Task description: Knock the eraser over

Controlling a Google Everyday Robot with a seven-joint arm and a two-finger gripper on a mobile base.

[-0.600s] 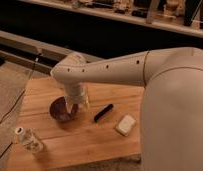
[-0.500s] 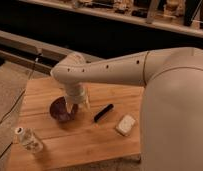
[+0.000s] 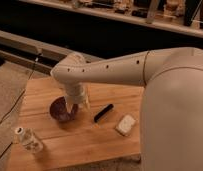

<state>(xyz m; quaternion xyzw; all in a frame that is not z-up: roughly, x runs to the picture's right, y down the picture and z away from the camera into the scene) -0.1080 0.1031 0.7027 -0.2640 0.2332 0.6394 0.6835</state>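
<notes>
- Jaws hang over the dark bowl [image 3: 59, 109], left on the desk [image 3: 95, 145]; they are partly open.
- Eraser [image 3: 103, 112] lies just right, seemingly untouched.

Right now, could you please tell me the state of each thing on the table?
eraser: lying flat, untouched.
bowl: upright, partly behind the tool.
tool: hanging over the bowl, apart from the eraser.
pale block: lying flat, untouched.
bottle: standing upright.
</notes>
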